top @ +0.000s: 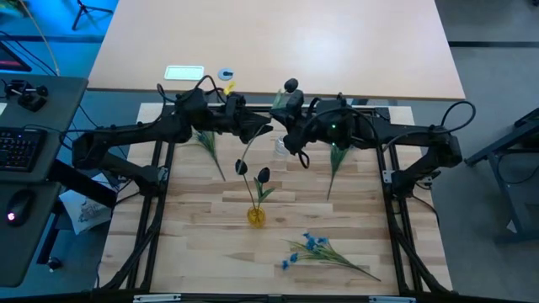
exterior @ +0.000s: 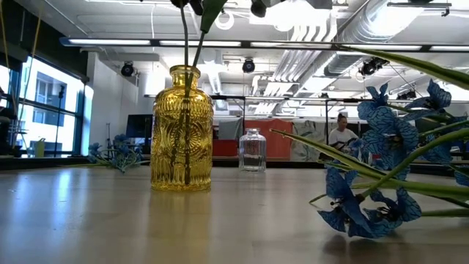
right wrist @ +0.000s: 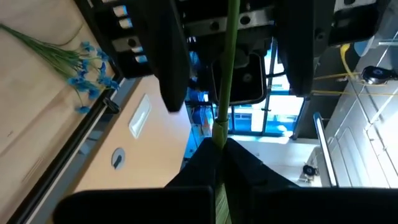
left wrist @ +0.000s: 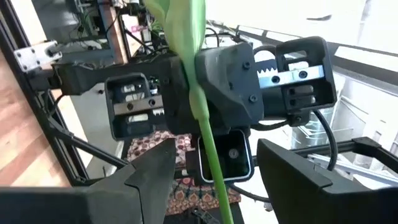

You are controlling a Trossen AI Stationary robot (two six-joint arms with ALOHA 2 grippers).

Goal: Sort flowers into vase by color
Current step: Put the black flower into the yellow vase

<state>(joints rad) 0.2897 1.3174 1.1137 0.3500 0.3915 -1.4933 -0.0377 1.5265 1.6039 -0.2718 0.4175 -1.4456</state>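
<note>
High view: wooden table (top: 194, 252), both arms meeting at the far edge above it. Yellow vase (top: 256, 216) upright near the table's middle, holding dark bud flowers (top: 262, 177) on thin stems. Small clear vase (top: 280, 149) farther back, just below the two grippers, nothing seen in it. Blue flower spray (top: 317, 247) lying flat on the near right part of the table, well apart from the yellow vase. Second spray, blossoms hidden under the arm, lying at the far left (top: 207, 148); a third green stem (top: 337, 164) hanging below the right arm.

Left gripper (top: 263, 128): at the far middle, facing the right one. Left wrist view: fingers partly open, a green stem (left wrist: 208, 143) running up between them without touching either finger (left wrist: 155, 171).

Right gripper (top: 290, 133): close opposite the left. Right wrist view: fingers (right wrist: 202, 155) pinched together on a green stem (right wrist: 228, 68), stem running straight out beyond the tips; a blue spray (right wrist: 87, 68) visible on the table beyond.

Low view: yellow vase (exterior: 182, 132) with two stems rising from its mouth; clear vase (exterior: 253, 150) behind it; blue blossoms (exterior: 381, 161) close at the right, more blue blossoms (exterior: 117, 154) far off at the left. Person (exterior: 341, 133) in the room behind.
</note>
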